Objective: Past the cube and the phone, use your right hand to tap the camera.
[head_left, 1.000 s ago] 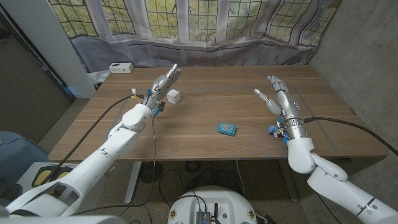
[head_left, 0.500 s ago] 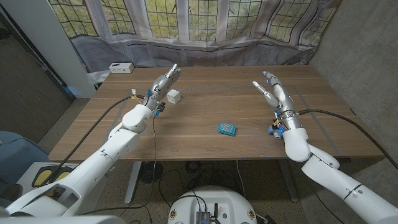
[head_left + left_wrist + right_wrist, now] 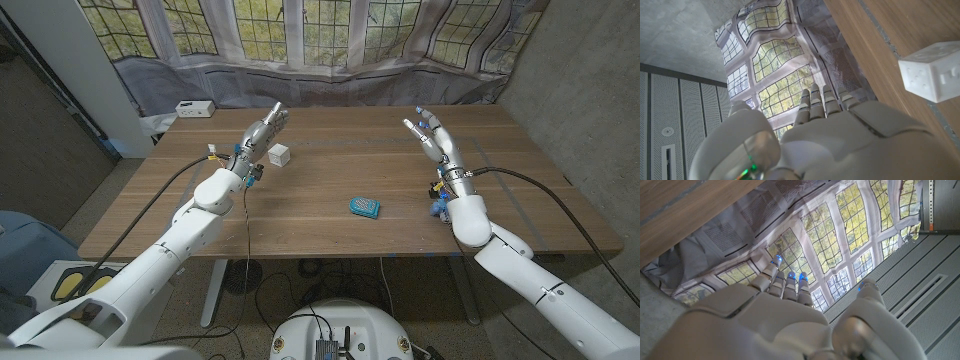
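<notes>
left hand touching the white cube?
Apart. In the head view the left hand is raised beside the small white cube, with bare wooden table between them; the left wrist view shows the same gap.

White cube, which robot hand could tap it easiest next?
Left. The left hand reaches out with straight fingers, holding nothing, right beside the white cube. The right hand is lifted over the table's other side, much farther from it.

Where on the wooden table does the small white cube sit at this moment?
In the head view the small white cube sits on the wooden table on the robot's left side toward the far edge, just beside the left hand.
</notes>
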Robot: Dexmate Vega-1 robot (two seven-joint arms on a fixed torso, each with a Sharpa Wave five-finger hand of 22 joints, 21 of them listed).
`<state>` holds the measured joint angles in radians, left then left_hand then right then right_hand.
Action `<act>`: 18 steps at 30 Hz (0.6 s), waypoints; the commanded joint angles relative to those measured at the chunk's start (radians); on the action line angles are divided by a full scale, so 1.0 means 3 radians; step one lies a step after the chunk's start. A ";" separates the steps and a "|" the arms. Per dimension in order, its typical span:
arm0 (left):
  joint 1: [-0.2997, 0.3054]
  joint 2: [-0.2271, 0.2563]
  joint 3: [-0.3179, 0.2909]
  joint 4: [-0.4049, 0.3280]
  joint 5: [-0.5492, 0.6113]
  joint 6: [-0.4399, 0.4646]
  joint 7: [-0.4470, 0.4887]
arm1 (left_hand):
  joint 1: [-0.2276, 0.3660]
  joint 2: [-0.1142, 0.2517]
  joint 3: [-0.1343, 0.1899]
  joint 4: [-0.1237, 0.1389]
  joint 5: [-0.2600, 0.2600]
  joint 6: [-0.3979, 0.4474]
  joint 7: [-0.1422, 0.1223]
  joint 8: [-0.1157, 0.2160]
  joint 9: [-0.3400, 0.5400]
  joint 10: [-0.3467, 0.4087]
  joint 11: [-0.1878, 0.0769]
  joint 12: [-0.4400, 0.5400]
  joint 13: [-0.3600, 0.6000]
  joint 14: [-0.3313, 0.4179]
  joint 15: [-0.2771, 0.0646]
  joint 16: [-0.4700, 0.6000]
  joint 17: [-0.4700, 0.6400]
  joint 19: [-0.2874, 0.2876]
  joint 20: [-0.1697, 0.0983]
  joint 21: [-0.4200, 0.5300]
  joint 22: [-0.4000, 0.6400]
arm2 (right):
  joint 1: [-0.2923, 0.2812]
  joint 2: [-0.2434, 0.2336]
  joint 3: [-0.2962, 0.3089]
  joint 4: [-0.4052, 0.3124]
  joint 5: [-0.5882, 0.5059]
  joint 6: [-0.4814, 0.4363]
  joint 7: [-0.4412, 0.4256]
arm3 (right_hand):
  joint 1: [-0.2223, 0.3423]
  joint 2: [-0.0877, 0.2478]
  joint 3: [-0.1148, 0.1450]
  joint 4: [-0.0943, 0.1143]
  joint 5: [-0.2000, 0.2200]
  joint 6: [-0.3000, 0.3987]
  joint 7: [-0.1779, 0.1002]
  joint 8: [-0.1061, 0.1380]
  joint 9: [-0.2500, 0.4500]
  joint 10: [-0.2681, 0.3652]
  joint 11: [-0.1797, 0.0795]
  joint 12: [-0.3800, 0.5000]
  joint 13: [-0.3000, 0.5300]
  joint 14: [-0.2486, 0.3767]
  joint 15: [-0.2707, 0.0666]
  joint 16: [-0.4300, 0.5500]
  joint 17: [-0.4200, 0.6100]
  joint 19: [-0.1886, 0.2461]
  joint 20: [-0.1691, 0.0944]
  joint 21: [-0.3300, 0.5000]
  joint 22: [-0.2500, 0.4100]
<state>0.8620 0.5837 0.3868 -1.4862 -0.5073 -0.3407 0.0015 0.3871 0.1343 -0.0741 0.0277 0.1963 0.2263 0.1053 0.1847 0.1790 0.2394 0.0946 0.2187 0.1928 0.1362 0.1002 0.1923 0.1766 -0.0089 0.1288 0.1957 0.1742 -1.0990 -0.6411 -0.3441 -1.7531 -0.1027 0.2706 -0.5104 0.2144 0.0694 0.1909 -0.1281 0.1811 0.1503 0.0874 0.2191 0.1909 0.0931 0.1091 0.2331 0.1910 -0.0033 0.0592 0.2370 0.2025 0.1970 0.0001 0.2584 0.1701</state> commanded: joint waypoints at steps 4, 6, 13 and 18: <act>0.0095 0.0012 -0.0011 -0.0182 0.0036 0.0077 0.0140 | 0.0010 -0.0002 0.0010 -0.0001 -0.0010 -0.0006 0.0014 0.0005 0.0006 0.0022 0.0012 -0.0013 0.0018 0.0026 0.0002 -0.0008 0.0013 0.0006 -0.0003 0.0009 0.0016 | 0.0404 0.0242 -0.0074 0.0566 0.0870 0.0579 0.0677 | -0.0005 -0.0041 -0.0016 0.0010 0.0010 0.0042 0.0016 0.0015 0.0001 0.0018 0.0010 0.0012 0.0011 0.0028 0.0024 -0.0001 0.0015 0.0012 0.0020 -0.0020 0.0005; 0.0119 0.0016 -0.0015 -0.0212 0.0052 0.0080 0.0173 | 0.0010 -0.0001 0.0012 -0.0001 -0.0010 -0.0008 0.0016 0.0005 0.0006 0.0023 0.0013 -0.0013 0.0018 0.0027 0.0006 -0.0008 0.0013 0.0007 -0.0004 0.0009 0.0016 | 0.0442 0.0285 -0.0076 0.0640 0.1009 0.0654 0.0773 | -0.0007 -0.0042 -0.0017 0.0011 0.0010 0.0047 0.0017 0.0016 0.0001 0.0019 0.0011 0.0011 0.0011 0.0029 0.0024 -0.0001 0.0015 0.0011 0.0023 -0.0021 0.0005; 0.0169 0.0011 -0.0050 -0.0231 0.0045 0.0055 0.0223 | 0.0013 0.0002 0.0017 -0.0002 -0.0011 -0.0011 0.0012 0.0006 0.0006 0.0025 0.0011 -0.0012 0.0018 0.0024 0.0008 -0.0010 0.0012 0.0005 -0.0004 0.0007 0.0016 | 0.0574 0.0349 -0.0127 0.0808 0.1142 0.0700 0.0953 | -0.0025 -0.0057 -0.0029 0.0017 0.0013 0.0194 0.0044 0.0056 0.0003 0.0039 0.0035 0.0002 0.0012 0.0043 0.0034 -0.0008 0.0018 0.0022 0.0032 -0.0043 0.0006; 0.0190 0.0025 -0.0071 -0.0240 0.0032 0.0058 0.0229 | 0.0013 0.0003 0.0019 -0.0003 -0.0011 -0.0012 0.0011 0.0006 0.0006 0.0026 0.0012 -0.0012 0.0018 0.0021 0.0006 -0.0011 0.0012 0.0005 -0.0004 0.0007 0.0016 | 0.0701 0.0419 -0.0176 0.0983 0.1411 0.0725 0.1217 | -0.0030 -0.0064 -0.0034 0.0018 0.0016 0.0109 0.0031 0.0010 0.0002 0.0030 0.0024 -0.0012 0.0013 0.0049 0.0033 -0.0014 0.0018 0.0040 0.0033 -0.0052 0.0006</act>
<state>0.9006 0.5864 0.3773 -1.5428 -0.4972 -0.3251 0.0520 0.3871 0.1343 -0.0741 0.0277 0.1963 0.2264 0.1053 0.1847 0.1789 0.2431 0.0983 0.2187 0.1929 0.1359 0.0999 0.1923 0.1767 -0.0089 0.1288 0.1956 0.1742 -0.9598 -0.5562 -0.3735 -1.5583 0.1827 0.4447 -0.2798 0.2029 0.0580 0.1851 -0.1224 0.1811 0.1982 0.0997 0.2307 0.1909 0.1002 0.1163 0.2330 0.1933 0.0054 0.0679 0.2370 0.2023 0.2040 0.0072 0.2459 0.1700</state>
